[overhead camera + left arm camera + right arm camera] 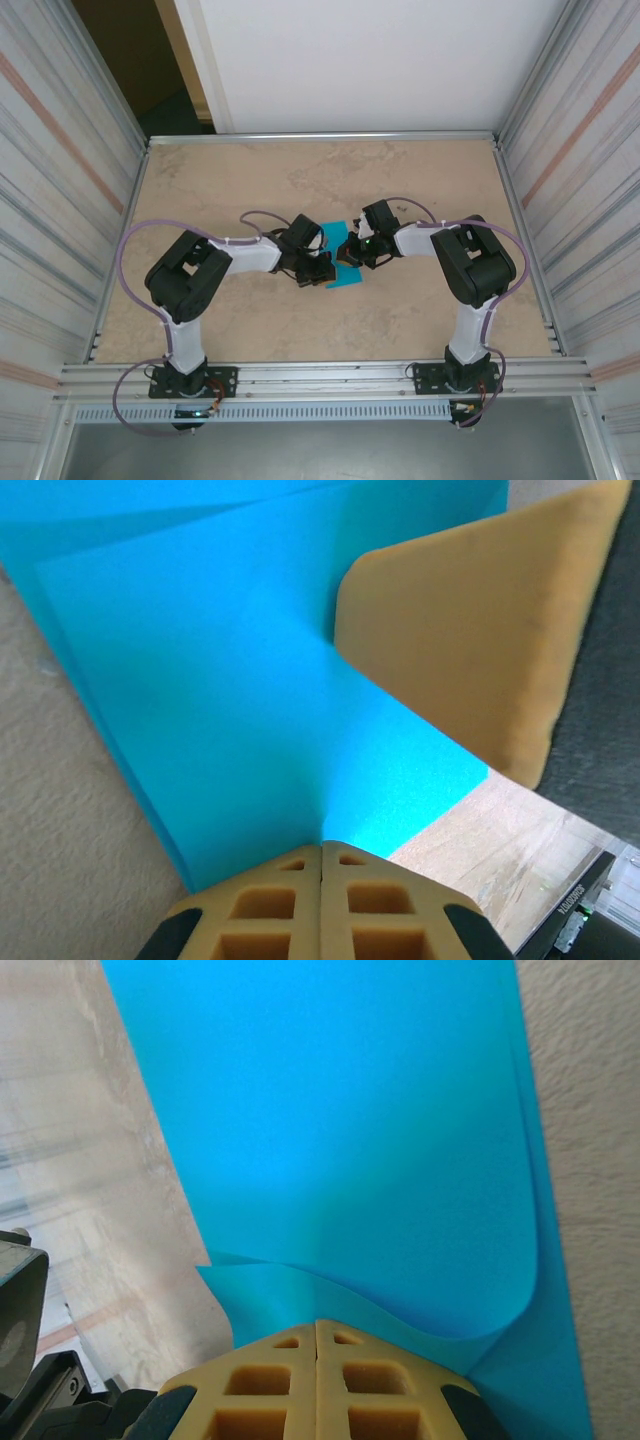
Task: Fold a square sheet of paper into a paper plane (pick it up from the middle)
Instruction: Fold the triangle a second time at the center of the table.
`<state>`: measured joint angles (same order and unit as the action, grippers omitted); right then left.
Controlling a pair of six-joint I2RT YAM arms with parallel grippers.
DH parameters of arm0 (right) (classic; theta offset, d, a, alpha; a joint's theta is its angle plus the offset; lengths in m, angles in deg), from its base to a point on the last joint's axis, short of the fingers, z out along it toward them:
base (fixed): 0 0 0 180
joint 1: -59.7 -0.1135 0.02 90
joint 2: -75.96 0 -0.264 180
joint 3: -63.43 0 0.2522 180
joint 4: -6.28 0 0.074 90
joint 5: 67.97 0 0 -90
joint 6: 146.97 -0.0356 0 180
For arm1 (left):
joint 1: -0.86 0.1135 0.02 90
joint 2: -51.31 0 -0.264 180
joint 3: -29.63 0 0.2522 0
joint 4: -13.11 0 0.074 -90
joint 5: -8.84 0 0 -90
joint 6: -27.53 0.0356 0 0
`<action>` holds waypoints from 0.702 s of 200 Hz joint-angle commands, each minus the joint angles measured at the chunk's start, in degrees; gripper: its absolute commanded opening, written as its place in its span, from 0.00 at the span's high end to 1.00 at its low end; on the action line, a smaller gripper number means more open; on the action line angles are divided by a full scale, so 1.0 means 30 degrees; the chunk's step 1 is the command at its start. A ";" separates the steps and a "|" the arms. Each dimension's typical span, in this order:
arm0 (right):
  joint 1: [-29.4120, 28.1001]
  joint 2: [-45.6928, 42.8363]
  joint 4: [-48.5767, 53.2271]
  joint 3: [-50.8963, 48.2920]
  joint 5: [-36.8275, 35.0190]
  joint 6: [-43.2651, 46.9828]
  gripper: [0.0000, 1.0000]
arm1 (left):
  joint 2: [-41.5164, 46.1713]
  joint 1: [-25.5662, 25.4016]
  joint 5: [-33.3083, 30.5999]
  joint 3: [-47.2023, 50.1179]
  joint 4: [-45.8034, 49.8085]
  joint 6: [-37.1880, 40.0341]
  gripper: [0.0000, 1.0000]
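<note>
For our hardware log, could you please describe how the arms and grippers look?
The left arm and right arm have white links, black joint housings and looping lilac cables. The left gripper and right gripper are black, with mustard-yellow grid-pocketed fingers.

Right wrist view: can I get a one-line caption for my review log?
Right gripper shut on a curled-up edge of the turquoise sheet of paper, beige table alongside.

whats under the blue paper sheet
Past the edges of the thin turquoise-blue paper sheet the beige mottled table shows. In the right wrist view a second layer of the paper curls beneath. Whatever lies under its middle is covered.
</note>
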<state>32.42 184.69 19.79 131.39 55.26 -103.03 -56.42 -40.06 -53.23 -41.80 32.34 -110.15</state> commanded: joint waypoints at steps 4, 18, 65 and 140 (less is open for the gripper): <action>0.0160 0.1614 0.2428 -0.0867 -0.2640 -0.0232 1.00 | -0.0323 0.0126 0.0155 0.0689 -0.0462 -0.0193 0.98; 0.0171 0.1636 0.2457 -0.0877 -0.2644 -0.0232 1.00 | -0.0285 0.0126 0.0135 0.0924 -0.0586 -0.0234 0.98; 0.0208 0.1690 0.2515 -0.0897 -0.2736 -0.0254 1.00 | 0.0019 0.0023 0.0123 0.1924 -0.0960 -0.0423 0.97; 0.0245 0.1644 0.2530 -0.0890 -0.2688 -0.0234 1.00 | 0.3019 -0.0209 -0.0548 0.2941 0.1020 -0.0101 0.97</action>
<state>32.59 184.75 19.81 131.39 55.33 -103.03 -51.32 -40.52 -53.15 -34.09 28.15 -110.77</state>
